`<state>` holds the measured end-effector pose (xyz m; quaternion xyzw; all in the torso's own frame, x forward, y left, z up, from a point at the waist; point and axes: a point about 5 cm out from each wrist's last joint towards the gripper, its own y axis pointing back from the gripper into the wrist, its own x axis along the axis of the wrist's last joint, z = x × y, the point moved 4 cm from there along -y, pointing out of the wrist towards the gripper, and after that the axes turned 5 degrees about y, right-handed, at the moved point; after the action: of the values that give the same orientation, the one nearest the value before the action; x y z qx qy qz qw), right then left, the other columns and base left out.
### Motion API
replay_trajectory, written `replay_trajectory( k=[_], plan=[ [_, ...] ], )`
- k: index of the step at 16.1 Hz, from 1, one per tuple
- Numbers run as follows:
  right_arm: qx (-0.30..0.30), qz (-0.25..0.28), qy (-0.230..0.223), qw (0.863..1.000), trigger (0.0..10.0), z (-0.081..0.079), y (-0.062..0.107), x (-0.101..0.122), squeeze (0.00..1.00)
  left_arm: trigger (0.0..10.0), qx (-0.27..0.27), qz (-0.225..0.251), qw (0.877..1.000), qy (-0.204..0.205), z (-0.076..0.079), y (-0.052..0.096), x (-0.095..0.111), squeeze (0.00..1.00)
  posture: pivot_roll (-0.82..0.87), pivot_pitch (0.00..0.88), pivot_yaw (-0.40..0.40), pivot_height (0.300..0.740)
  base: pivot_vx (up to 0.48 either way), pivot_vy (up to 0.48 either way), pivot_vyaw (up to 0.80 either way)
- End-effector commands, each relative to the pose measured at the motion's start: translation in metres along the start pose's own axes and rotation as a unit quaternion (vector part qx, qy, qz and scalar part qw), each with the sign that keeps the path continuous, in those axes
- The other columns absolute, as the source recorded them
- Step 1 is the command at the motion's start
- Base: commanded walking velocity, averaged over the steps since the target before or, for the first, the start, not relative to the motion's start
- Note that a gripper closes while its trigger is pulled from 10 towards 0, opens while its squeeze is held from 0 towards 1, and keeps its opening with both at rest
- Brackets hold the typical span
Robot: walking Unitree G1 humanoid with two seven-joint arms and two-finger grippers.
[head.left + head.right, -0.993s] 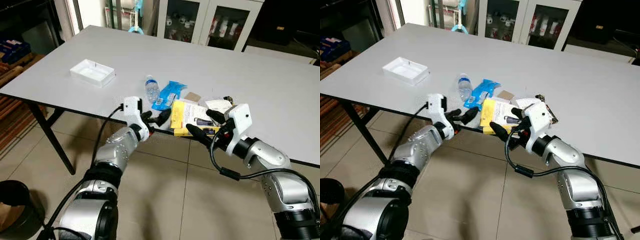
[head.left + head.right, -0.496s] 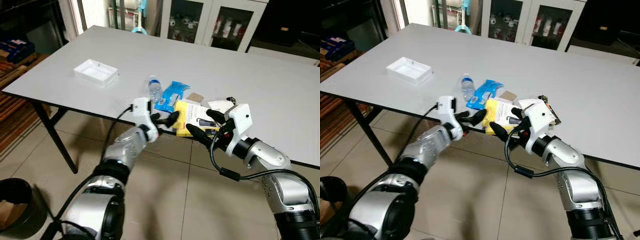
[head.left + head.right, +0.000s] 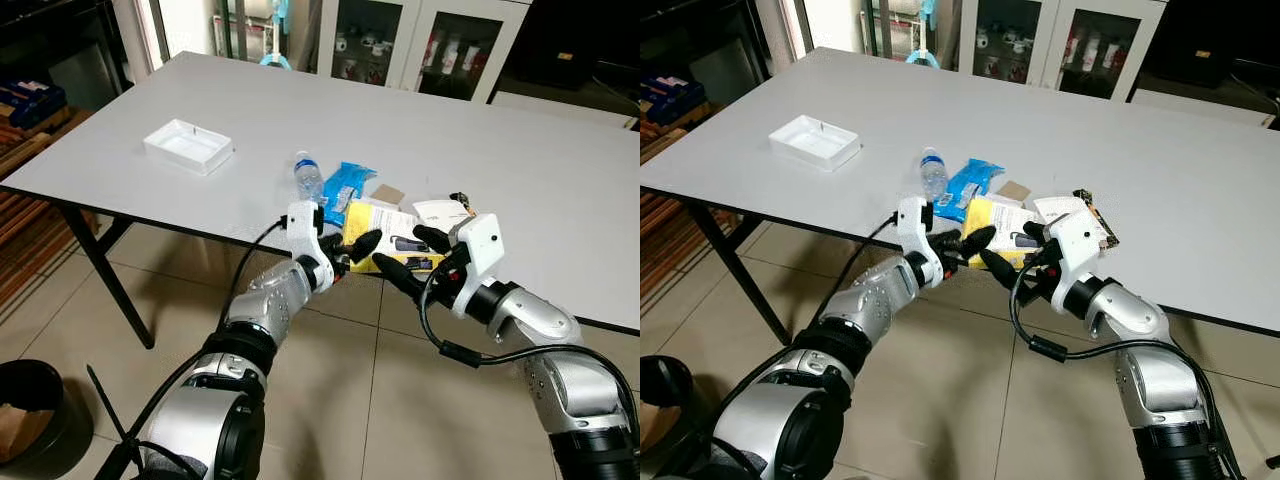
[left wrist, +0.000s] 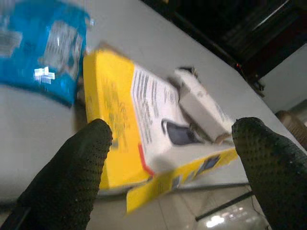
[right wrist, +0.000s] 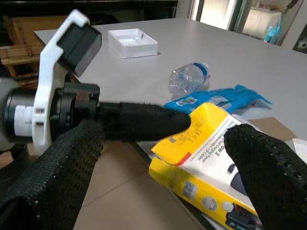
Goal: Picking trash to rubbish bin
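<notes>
Beside the yellow box (image 4: 139, 120), the blue packet (image 4: 41, 45) was smeared with blur, its print unreadable and partly cut off.

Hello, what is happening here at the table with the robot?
The robot stands at the near edge of a grey table, where trash lies in a small pile. Both hands are open and reach toward a flat yellow and white cardboard box that hangs over the edge: the left hand from one side, the right hand from the other. Neither grips it yet. Beside the box lie a blue plastic wrapper and a clear plastic bottle. A round black bin stands on the floor.
</notes>
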<state>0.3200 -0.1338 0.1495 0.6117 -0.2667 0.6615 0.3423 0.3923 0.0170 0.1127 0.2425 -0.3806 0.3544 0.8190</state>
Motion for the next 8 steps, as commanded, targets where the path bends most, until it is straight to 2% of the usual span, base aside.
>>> replay_trajectory(
  k=[1,4,7,8],
  plan=[
    [0.002,0.005,0.004,1.0,10.0,-0.001,0.0,0.005,0.0,10.0,-0.017,0.022,1.0,-0.011,0.013,-0.005,0.018,0.0,-0.07,0.024,-0.054,0.74,0.0,0.0,0.0],
    [0.003,0.006,0.003,1.0,10.0,-0.001,0.0,0.005,0.0,10.0,-0.007,0.03,0.999,-0.014,0.007,0.0,0.023,0.0,-0.06,0.024,-0.056,0.74,0.0,0.0,0.0],
    [0.004,0.004,0.001,1.0,10.0,-0.003,-0.001,0.004,0.0,10.0,0.04,0.016,0.999,-0.003,-0.015,0.005,0.012,0.0,-0.06,0.024,-0.055,0.74,0.0,0.0,0.0],
    [0.004,0.004,0.001,1.0,10.0,-0.003,0.0,0.004,0.0,10.0,0.071,0.019,0.997,0.003,-0.025,0.007,0.011,0.0,-0.08,0.026,-0.052,0.74,0.0,0.0,0.0]
  ],
)
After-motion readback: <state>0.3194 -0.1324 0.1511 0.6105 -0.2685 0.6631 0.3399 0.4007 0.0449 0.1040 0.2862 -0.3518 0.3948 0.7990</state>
